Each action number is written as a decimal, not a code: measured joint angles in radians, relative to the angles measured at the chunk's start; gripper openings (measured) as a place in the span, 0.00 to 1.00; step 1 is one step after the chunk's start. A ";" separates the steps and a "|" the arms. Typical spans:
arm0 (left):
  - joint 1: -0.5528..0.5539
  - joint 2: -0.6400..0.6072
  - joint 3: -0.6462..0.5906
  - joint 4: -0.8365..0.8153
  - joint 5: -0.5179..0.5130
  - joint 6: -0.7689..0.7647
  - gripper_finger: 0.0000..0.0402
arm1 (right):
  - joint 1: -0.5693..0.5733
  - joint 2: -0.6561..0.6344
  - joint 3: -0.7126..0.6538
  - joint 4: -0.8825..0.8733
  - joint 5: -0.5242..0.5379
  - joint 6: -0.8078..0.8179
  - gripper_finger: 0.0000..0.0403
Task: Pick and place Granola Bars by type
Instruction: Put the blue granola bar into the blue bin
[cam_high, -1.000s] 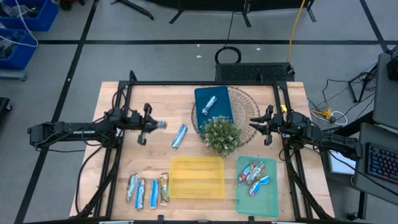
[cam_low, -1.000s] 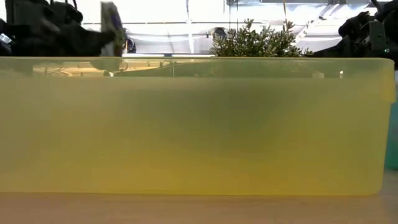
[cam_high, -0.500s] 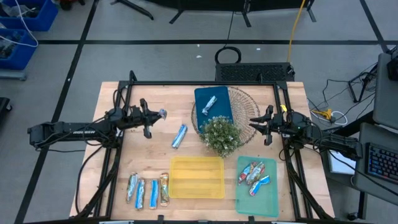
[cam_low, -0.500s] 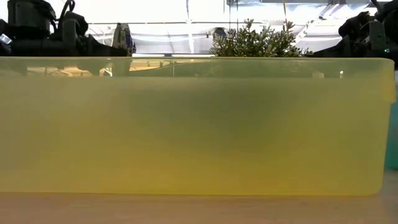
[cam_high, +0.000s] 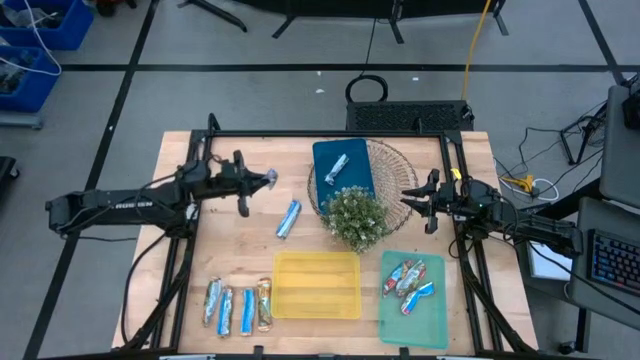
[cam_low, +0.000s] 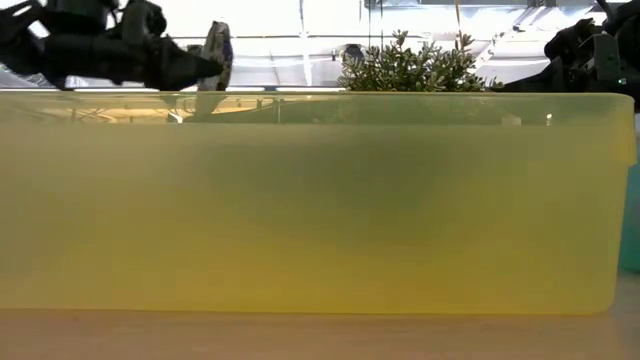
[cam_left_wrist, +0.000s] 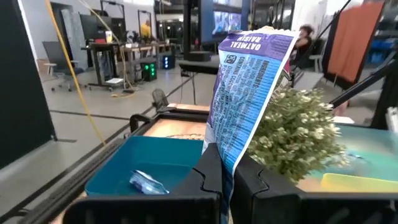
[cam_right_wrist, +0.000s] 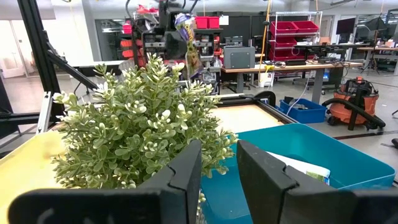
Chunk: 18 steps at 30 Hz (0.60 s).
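Note:
My left gripper (cam_high: 250, 183) hangs over the table's far-left part, shut on a blue-silver granola bar (cam_left_wrist: 249, 93) printed "oatmeal raisin". It is to the left of the blue tray (cam_high: 360, 180), where one silver-blue bar (cam_high: 337, 168) lies flat. Another blue bar (cam_high: 288, 218) lies flat on the wood. Several bars (cam_high: 237, 305) lie in a row at the near-left edge. Three red-and-blue bars (cam_high: 410, 280) lie in the green tray (cam_high: 425, 322). My right gripper (cam_high: 412, 198) waits open, to the right of the plant. My left gripper pinches the bar's lower end (cam_left_wrist: 225, 163) between its two fingers. The fingers (cam_low: 190, 68) come in about level from the table's left. The bar (cam_low: 216, 45) stands nearly upright above them, lifted clear of the table.
A bushy green plant (cam_high: 355, 218) stands at mid-table on the near edge of a wire basket (cam_high: 395, 160) that also carries the blue tray. A yellow tray (cam_high: 317, 300) sits at the near edge between the row of bars and the green tray.
My left gripper has carried the bar up and toward the far edge and the right, nearer the blue tray. The bar has stayed upright in the fingers. The right arm has kept still.

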 joint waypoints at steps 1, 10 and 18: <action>0.000 0.024 0.024 -0.006 -0.001 0.014 0.01 | 0.000 0.000 0.000 0.000 0.000 0.000 0.23; 0.020 0.268 0.228 -0.010 0.035 0.082 0.03 | 0.000 0.000 0.000 0.000 0.000 0.000 0.23; 0.083 0.502 0.414 -0.057 0.106 0.086 0.03 | 0.000 0.000 0.000 0.000 0.000 0.000 0.23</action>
